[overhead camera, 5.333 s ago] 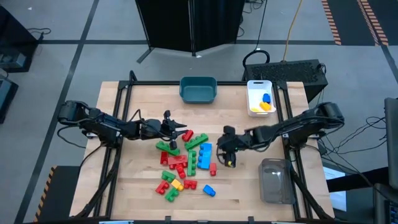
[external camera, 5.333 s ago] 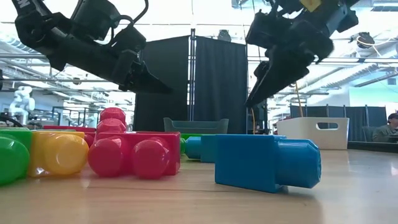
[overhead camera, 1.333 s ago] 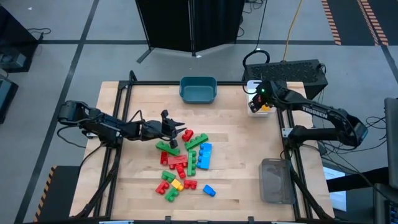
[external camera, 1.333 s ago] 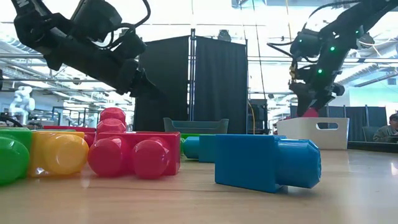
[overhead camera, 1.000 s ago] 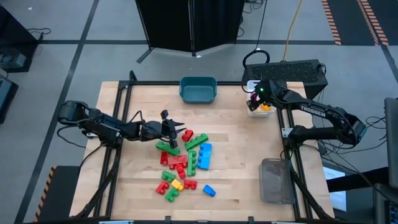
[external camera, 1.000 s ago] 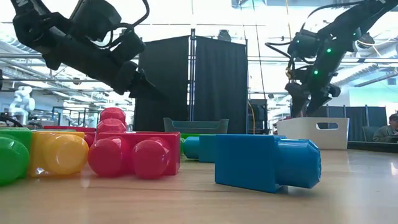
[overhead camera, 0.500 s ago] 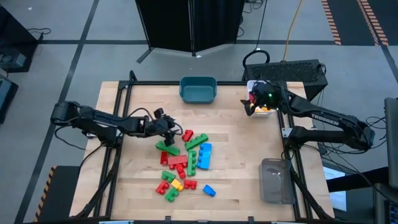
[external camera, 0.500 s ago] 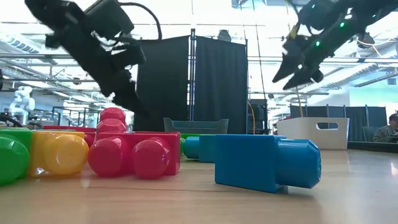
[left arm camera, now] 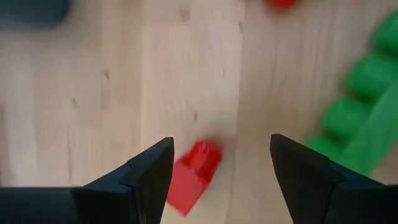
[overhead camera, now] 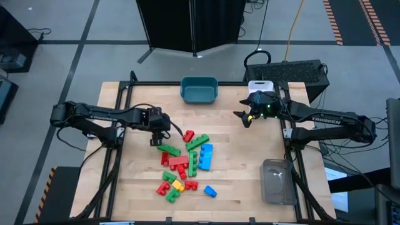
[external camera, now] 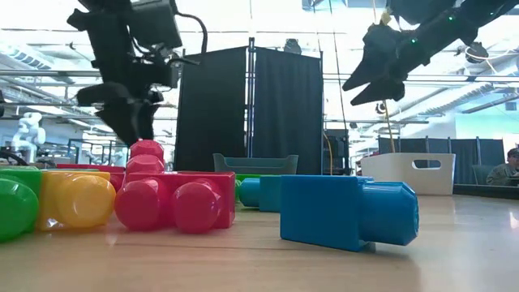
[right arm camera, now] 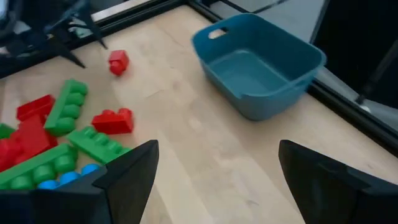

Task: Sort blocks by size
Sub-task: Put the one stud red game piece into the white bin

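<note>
High view: right claw (overhead camera: pixel 240 118) left white bin (overhead camera: pixel 261 85), spread, empty; left claw (overhead camera: pixel 156 140) now downward, spread, empty.

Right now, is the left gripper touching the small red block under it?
Apart. In the left wrist view, the left gripper is open, and bare wood shows between each fingertip and the small red block.

The scene is lit evenly from above and only soft shadows are seen. Strong glare is given by ceiling lights in the low view; the left wrist view is blurred
</note>
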